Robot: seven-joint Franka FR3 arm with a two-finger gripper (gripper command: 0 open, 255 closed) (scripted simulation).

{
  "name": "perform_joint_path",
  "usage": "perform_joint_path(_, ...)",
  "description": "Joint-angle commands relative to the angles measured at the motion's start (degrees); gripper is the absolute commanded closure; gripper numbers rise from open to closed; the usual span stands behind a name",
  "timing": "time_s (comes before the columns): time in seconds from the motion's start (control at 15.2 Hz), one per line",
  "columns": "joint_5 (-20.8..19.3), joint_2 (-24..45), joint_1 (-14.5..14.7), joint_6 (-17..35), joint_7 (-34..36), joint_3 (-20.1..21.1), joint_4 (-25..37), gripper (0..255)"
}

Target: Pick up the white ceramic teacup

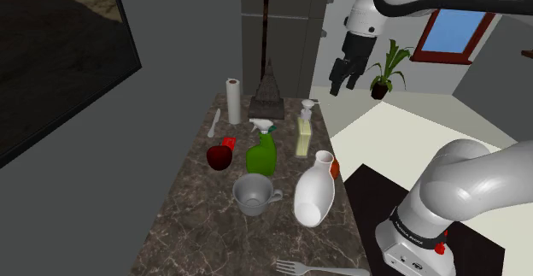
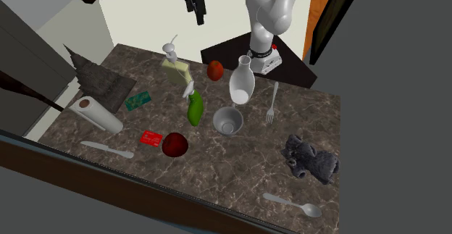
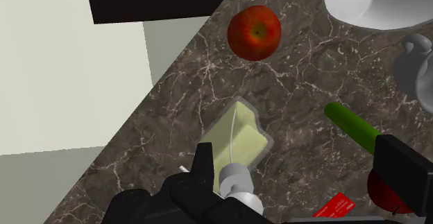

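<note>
The teacup (image 1: 253,195) is a pale grey-white cup with a side handle, standing upright on the dark marble counter (image 1: 192,223) between a green spray bottle (image 1: 261,150) and a white vase (image 1: 314,193). From across the counter the cup (image 2: 227,120) shows an empty inside. My black gripper (image 1: 343,76) hangs open high above the counter's far edge, well away from the cup. In the wrist view the gripper (image 3: 302,177) has its fingers apart over a yellow soap dispenser (image 3: 236,143), and part of the cup (image 3: 415,66) shows beyond the right finger.
A red apple (image 3: 254,32) lies near the vase (image 2: 242,82). A dark red apple (image 2: 174,144), paper towel roll (image 2: 95,114), knife (image 2: 107,149), fork (image 2: 271,103), spoon (image 2: 293,205) and grey teddy (image 2: 311,160) are spread over the counter. A broom (image 1: 267,95) leans at the back.
</note>
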Motion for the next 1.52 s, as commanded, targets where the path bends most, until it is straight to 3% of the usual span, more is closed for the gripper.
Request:
perform_joint_path(0.0,0.00,0.00,0.00,0.00,0.00,0.00,0.00,0)
perform_joint_path(0.73,10.37,0.39,4.93,18.31,10.86,9.79,-14.53,0)
perform_joint_path(1.45,20.83,14.15,10.86,41.35,20.74,21.64,-18.77,0)
